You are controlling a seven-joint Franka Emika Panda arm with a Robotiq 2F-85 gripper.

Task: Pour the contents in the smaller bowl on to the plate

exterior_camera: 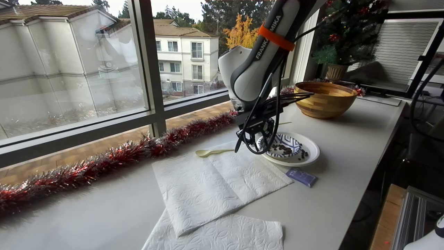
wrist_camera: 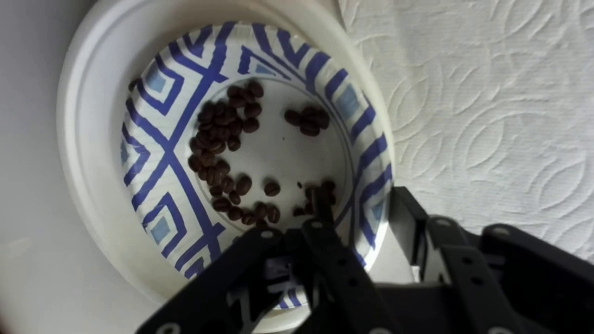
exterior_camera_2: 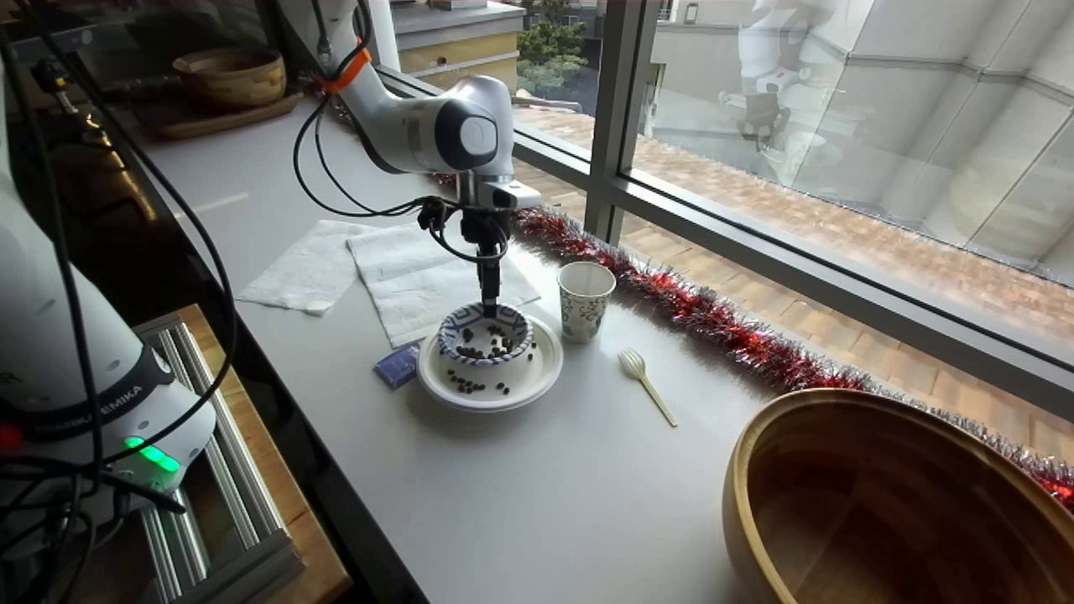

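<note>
- Right, there sat the small bowl (wrist_camera: pixel 287 155) on the plate (exterior_camera_2: pixel 535 379), off-centre towards the plate's napkin (wrist_camera: pixel 473 134) side.
- My gripper (wrist_camera: pixel 363 204) stood with its jaws apart, straddling the bowl's wall on that side of the plate: one finger inside, one outside, no pinch that I could see.
- Light work, I reckoned: thin coated paper, springy, probably slick, and a hard squeeze would likely have buckled it and jogged the dark beans (wrist_camera: pixel 217 134).
- The place to take it, I judged, was that very wall, fingers well down with a soft hold, so the bowl wouldn't swivel.
- And its heading? Mouth up, level with the plate by the look of it; round, so no long axis and no spout to line up.
- A few beans lay loose on the plate just beside the bowl.
</note>
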